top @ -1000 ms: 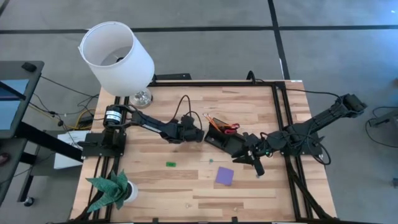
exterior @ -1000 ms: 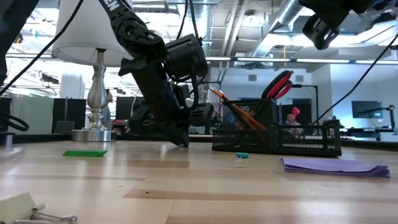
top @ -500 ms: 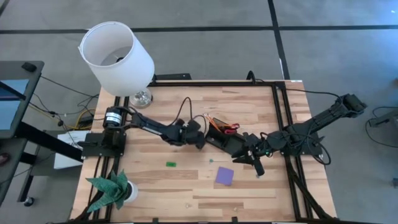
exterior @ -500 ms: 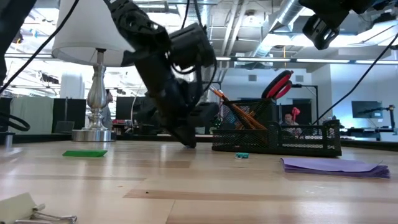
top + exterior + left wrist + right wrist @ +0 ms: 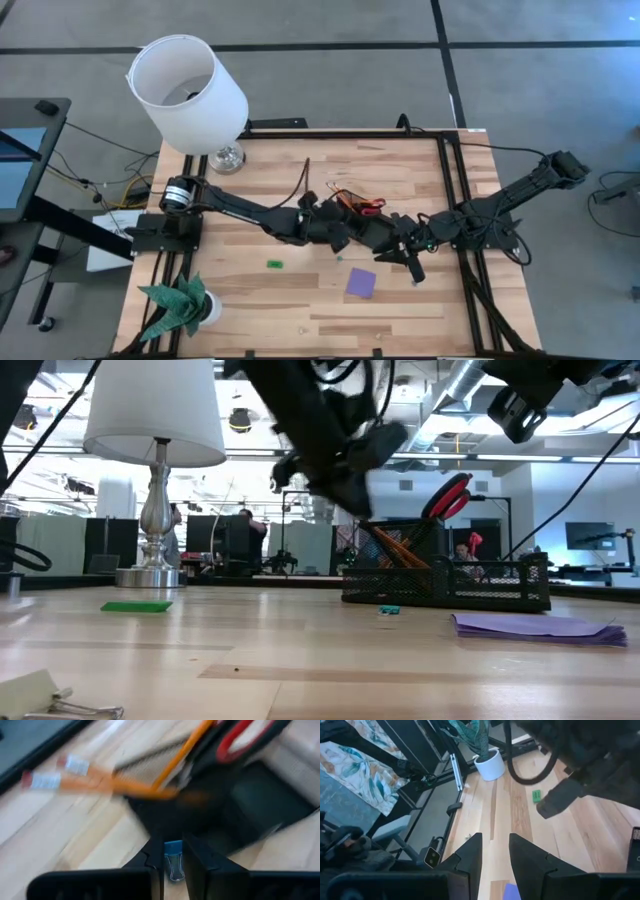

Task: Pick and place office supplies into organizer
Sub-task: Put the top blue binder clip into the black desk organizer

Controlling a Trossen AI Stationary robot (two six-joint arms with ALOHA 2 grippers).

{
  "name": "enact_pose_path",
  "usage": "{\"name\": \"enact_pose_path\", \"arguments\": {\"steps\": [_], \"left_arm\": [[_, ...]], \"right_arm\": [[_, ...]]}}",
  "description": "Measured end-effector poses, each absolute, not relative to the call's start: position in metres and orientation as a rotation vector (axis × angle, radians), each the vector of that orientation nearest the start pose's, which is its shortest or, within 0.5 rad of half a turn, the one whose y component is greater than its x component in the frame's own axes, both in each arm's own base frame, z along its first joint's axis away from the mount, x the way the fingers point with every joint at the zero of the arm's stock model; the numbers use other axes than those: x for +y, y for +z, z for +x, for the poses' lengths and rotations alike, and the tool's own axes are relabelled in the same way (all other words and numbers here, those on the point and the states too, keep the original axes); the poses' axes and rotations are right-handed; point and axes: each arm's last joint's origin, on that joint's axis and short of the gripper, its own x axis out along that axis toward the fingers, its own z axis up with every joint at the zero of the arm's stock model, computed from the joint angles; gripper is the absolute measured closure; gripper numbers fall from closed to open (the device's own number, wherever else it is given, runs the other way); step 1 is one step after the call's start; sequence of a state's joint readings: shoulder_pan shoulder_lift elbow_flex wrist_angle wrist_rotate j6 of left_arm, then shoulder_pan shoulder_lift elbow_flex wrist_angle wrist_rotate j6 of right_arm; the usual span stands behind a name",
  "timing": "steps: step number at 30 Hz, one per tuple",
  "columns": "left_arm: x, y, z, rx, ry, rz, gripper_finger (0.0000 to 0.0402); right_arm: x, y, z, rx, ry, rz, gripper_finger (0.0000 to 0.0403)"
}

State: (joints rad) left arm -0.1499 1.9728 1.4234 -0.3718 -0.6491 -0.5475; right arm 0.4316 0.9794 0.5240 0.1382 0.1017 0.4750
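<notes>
The black mesh organizer (image 5: 378, 232) stands mid-table with red-handled scissors (image 5: 366, 207) and orange pencils (image 5: 340, 196) leaning in its back section (image 5: 400, 545). My left gripper (image 5: 345, 237) hangs raised at the organizer's left end (image 5: 352, 500), shut on a small blue clip (image 5: 173, 865). My right gripper (image 5: 413, 266) waits open just right of the organizer, high in the low view (image 5: 515, 410). A purple note pad (image 5: 361, 282), a green piece (image 5: 274, 264) and a tiny teal piece (image 5: 340, 257) lie flat on the table. My left gripper pinches the small blue clip's upper part (image 5: 172, 851) between its two fingers. The fingers slant down toward the table's right. The clip is lifted clear of the table, just before the organizer's near wall (image 5: 165, 815).
A white-shaded lamp (image 5: 188, 95) stands at the far left corner and a green paper plant in a white pot (image 5: 180, 308) at the near left. A binder clip (image 5: 60, 700) lies close to the low camera. Bare wood lies near the front edge (image 5: 300, 320).
My left gripper has risen off the table and gone toward the table's right, up to the organizer's left end, rolling its wrist on the way. The other things on the table lie where they were.
</notes>
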Motion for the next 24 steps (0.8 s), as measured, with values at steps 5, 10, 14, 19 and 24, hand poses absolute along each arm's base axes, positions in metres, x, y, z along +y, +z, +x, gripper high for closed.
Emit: {"name": "enact_pose_path", "arguments": {"steps": [5,10,14,19,24], "left_arm": [[-0.039,0.196,0.429,0.630,0.593,-0.176,0.0375],[-0.037,0.166,0.435,0.698,0.585,-0.179,0.0375],[-0.032,0.144,0.440,0.746,0.552,-0.247,0.0372],[-0.031,0.142,0.443,0.727,0.541,-0.247,0.0370],[-0.029,0.143,0.445,0.723,0.508,-0.254,0.0350]], "right_arm": [[0.086,0.238,0.193,0.383,0.245,0.386,0.0310],[0.085,0.238,0.193,0.389,0.243,0.384,0.0310],[0.085,0.238,0.193,0.390,0.242,0.384,0.0310],[0.085,0.237,0.192,0.393,0.241,0.383,0.0310],[0.085,0.237,0.192,0.395,0.240,0.382,0.0310]]}}
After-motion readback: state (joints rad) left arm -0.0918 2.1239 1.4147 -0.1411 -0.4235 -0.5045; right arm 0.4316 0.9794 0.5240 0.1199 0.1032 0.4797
